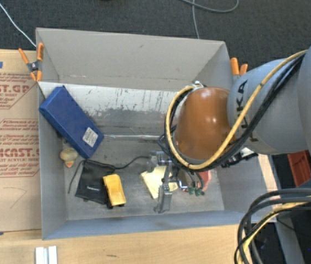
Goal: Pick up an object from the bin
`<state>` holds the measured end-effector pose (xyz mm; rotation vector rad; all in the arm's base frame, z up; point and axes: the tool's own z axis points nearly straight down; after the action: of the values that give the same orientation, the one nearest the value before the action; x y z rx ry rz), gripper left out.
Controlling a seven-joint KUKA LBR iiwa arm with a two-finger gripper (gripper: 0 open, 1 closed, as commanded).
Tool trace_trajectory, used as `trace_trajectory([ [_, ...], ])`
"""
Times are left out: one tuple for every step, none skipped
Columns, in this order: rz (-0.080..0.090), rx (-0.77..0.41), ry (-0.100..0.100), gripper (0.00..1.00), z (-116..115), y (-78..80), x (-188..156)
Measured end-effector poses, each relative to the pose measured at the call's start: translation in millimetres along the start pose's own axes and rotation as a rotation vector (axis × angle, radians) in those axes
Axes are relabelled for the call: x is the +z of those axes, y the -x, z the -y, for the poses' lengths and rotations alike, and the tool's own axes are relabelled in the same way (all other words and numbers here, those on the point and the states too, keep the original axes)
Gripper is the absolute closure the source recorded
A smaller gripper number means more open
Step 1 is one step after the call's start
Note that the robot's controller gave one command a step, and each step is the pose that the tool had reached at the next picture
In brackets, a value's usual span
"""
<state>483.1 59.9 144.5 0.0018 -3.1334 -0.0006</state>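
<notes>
The arm point(279, 111) enters from the right and bends down over the front right quarter of the bin point(133, 65). Its orange-brown wrist cover point(202, 122) faces the camera, with cables point(170, 126) looped round it. The gripper point(164, 194) points down at the bin floor near the front wall, just beside — possibly touching — a pale yellow piece point(152, 181) of irregular shape. Gripper state: cannot be told — spread, pressed together or pinching the piece. Further left lie a yellow block point(114, 190) on a black item point(92, 183), a small tan lump point(68, 157) and a blue box point(70, 121) tilted against the left wall.
</notes>
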Motion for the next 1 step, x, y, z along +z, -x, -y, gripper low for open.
trace_trajectory([
  [0.008,0.001,0.001,0.00,0.3,1.9,-4.1],
])
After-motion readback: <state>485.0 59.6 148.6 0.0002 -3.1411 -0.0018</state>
